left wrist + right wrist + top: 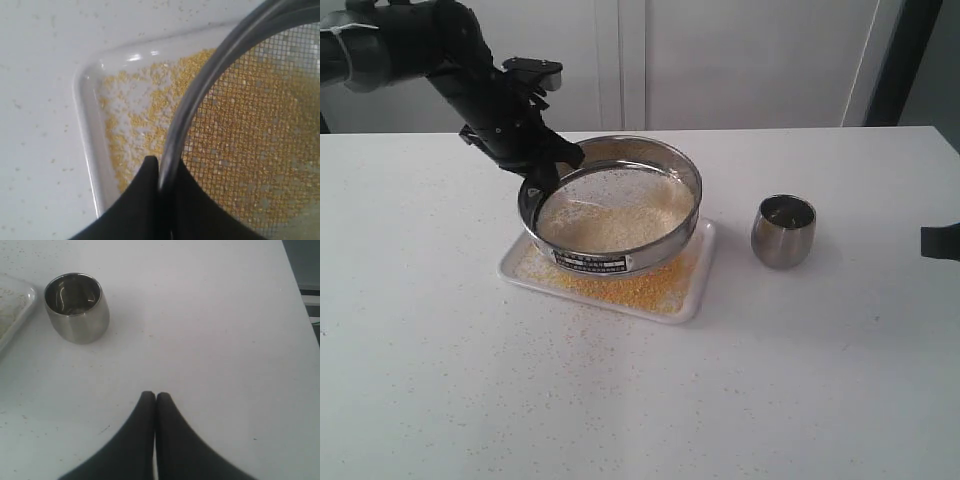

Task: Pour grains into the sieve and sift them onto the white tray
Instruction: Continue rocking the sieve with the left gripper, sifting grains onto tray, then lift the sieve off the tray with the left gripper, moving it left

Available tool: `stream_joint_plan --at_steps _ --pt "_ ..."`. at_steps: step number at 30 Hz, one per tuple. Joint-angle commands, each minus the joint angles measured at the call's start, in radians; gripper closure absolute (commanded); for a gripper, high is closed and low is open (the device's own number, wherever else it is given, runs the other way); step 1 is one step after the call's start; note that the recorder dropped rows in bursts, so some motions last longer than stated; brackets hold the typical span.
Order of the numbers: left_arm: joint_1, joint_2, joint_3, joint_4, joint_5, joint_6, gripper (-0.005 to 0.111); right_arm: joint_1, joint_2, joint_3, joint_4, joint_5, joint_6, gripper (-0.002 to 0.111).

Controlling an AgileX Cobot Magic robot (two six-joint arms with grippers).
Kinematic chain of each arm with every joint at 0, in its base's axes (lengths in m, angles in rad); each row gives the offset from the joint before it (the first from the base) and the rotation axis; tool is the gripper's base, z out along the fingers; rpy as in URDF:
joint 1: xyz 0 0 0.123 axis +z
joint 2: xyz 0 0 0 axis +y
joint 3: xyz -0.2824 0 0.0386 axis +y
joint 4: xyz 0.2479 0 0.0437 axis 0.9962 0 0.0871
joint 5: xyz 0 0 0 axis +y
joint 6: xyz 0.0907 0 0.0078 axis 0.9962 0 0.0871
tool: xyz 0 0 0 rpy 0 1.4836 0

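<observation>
Standing near white tray (701, 284): steel cup (783, 232)

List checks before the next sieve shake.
1. Left tool clamped on the sieve rim: ok.
2. Sieve above the tray: ok.
3. Yellow grains landing in the tray: ok, but some specks lie on the table.
4. Fine grain fully sifted out: cannot tell; pale grains cover the mesh.
5. Cup upright, apart from the tray: ok.
6. Right tool shut, empty, away from the tray: ok.
</observation>
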State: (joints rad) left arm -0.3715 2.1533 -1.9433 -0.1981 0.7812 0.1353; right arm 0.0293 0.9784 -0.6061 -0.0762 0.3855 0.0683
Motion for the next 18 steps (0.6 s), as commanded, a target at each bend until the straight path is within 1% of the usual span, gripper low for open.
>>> stream_joint_plan --at_steps 1,2,3,4,5,7,9,11,12,15,18 --pt "-0.013 -0.015 0.012 0.060 0.041 0.175 0.107 -0.010 -0.008 0.003 -0.001 -0.008 -0.004 0.108" --pt "-0.013 -0.006 0.014 0.119 0.011 0.132 0.107 -0.010 -0.008 0.003 -0.001 -0.008 -0.004 0.108" --pt "-0.002 0.000 0.003 0.158 0.010 -0.007 0.107 -0.010 -0.008 0.003 -0.001 -0.008 -0.004 0.108" --pt "0.011 -0.002 -0.017 0.130 0.045 -0.172 0.107 -0.010 -0.008 0.003 -0.001 -0.008 -0.004 0.108" --pt "0.011 -0.011 -0.027 0.090 0.070 -0.171 0.107 -0.010 -0.008 0.003 -0.001 -0.008 -0.004 0.108" --pt "0.004 -0.020 -0.020 0.041 0.040 0.020 0.107 -0.010 -0.008 0.003 -0.001 -0.008 -0.004 0.108" --pt "-0.001 -0.018 -0.024 0.014 0.039 0.014 0.107 -0.010 -0.008 0.003 -0.001 -0.008 -0.004 0.108" --pt "0.009 -0.020 -0.024 -0.070 0.071 0.004 0.107 -0.010 -0.008 0.003 -0.001 -0.008 -0.004 0.108" --pt "0.011 -0.020 -0.024 -0.092 0.094 0.031 0.107 -0.010 -0.008 0.003 -0.001 -0.008 -0.004 0.108" --pt "0.013 -0.022 -0.024 -0.063 0.151 0.078 0.107 -0.010 -0.008 0.003 -0.001 -0.008 -0.004 0.108" --pt "0.022 -0.024 -0.024 -0.049 0.174 0.073 0.107 -0.010 -0.008 0.003 -0.001 -0.008 -0.004 0.108"
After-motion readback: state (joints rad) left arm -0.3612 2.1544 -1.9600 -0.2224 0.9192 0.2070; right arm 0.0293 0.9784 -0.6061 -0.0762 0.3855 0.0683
